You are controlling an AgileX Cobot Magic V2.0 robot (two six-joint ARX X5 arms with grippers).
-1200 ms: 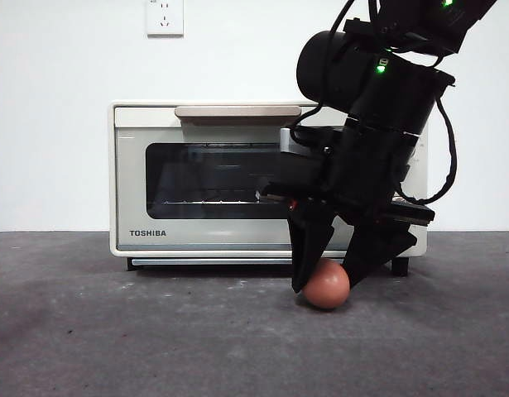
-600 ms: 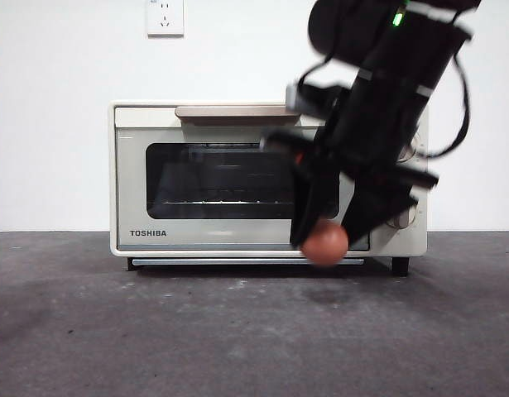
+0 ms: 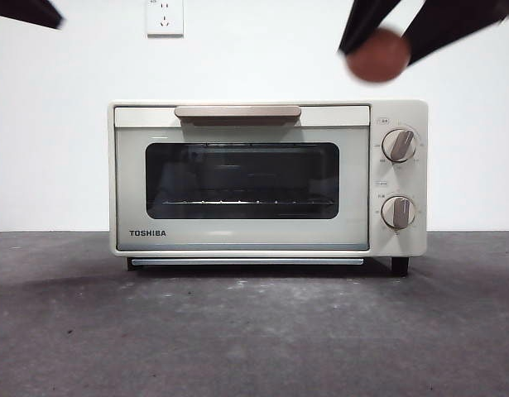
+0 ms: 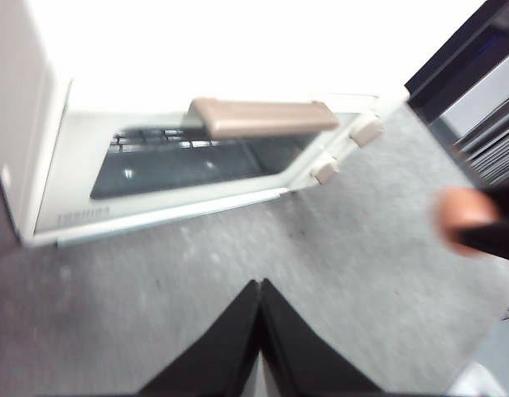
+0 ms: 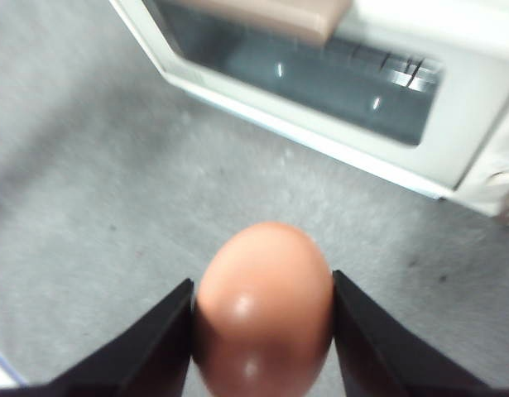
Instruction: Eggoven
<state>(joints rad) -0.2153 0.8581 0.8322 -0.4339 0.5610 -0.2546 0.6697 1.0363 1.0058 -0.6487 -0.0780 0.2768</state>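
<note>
While the right hand (image 5: 262,331) clamps it, the egg (image 5: 264,306) points forward.

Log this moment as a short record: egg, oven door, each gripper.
egg: off the table, clamped in the right gripper, high above the oven's knob side
oven: door shut, handle untouched
left gripper: jaws together, holding nothing, above the table in front of the oven
table: dark grey
</note>
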